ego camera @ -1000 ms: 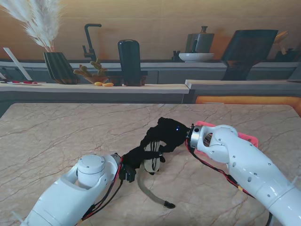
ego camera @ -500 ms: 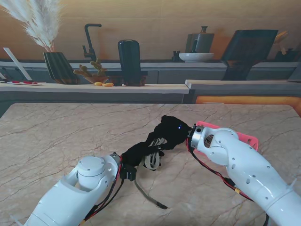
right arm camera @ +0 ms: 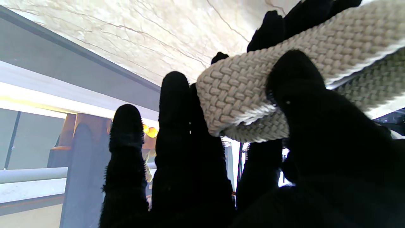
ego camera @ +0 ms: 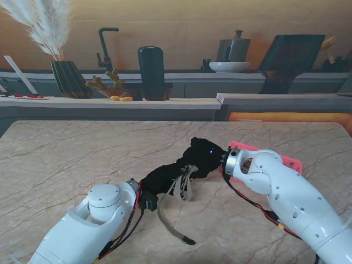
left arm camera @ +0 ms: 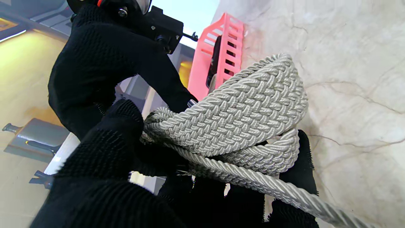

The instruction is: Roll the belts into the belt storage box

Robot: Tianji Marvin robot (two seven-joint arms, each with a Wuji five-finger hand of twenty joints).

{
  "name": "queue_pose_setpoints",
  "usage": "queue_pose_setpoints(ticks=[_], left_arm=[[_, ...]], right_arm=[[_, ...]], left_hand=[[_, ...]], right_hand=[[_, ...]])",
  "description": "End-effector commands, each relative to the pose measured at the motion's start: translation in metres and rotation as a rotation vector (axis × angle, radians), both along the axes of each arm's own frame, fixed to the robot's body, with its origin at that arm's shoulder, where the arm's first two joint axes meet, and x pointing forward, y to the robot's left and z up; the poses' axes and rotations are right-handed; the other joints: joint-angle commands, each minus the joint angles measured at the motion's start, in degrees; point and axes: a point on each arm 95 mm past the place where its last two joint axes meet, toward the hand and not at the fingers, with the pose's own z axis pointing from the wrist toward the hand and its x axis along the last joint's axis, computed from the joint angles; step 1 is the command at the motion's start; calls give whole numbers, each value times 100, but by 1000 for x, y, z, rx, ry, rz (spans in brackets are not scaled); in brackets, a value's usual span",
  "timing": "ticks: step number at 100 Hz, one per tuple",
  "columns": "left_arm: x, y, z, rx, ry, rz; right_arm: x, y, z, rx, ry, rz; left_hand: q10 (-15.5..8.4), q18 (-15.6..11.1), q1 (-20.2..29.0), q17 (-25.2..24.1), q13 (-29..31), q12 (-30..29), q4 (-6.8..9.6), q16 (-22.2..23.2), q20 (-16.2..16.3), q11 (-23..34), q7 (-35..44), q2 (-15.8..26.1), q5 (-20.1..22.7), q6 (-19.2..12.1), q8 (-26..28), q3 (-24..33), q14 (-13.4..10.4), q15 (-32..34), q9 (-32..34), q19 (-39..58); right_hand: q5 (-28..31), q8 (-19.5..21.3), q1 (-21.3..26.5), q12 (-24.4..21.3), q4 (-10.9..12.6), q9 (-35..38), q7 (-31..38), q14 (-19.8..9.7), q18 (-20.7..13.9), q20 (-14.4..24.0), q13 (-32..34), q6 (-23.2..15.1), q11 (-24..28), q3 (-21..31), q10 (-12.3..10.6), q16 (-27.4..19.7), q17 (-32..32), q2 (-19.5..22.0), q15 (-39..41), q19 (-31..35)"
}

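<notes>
Wall: warm tan panelling (ego camera: 181, 22) across the top of the frame.
Counter: long grey ledge (ego camera: 110, 103) at mid-height, carrying a dark ribbed vase of pale pampas grass (ego camera: 69, 77) upper left, a black curved tap (ego camera: 104, 47) and a tall black cylinder (ego camera: 150, 71).
Table: beige veined marble top (ego camera: 71, 154) filling the lower half.

Both hands (ego camera: 184, 168) on woven belt (ego camera: 184, 184)
</notes>
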Motion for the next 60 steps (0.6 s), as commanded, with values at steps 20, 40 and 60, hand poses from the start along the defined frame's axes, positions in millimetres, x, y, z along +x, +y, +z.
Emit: queue_pose_setpoints(ticks=[20, 40, 60], left_arm=[[-6, -18, 10, -53, 1, 10], [-8, -25, 10, 8, -22, 25], [-8, -25, 13, 56, -44, 46]], right_arm=[[-6, 6, -7, -28, -6, -15], [-6, 11, -8, -21, -9, -33], [-9, 8, -6, -10, -17, -50]], left_hand=[[-120, -296, -236, 86, -119, 66, -182, -113, -51, 126, -218, -450, -367, -539, -184, -196, -98, 110, -121, 96], [-194, -237, -272, -48, -633, 256, -182, 31, -45, 71, -332, -704, -830, -542, -380, 300, -20, 183, -953, 103], [-102, -930, 573, 528, -323, 233, -32, -43, -124, 359, 62, -581, -835, -386, -181, 1678, -374, 332, -834, 164]], right_hand=[[1096, 440, 320, 218, 577, 352, 2069, 123, 247, -16, -20, 647, 550, 972, -188, 52, -142, 283, 21, -60], [1170, 487, 166, 261, 770, 364, 2100, 229, 260, 9, -34, 785, 718, 1358, -109, 143, -166, -16, 212, 9], [1135, 519, 64, 282, 850, 287, 2092, 211, 264, 8, -118, 772, 782, 1472, -104, 166, -249, -58, 246, 3]])
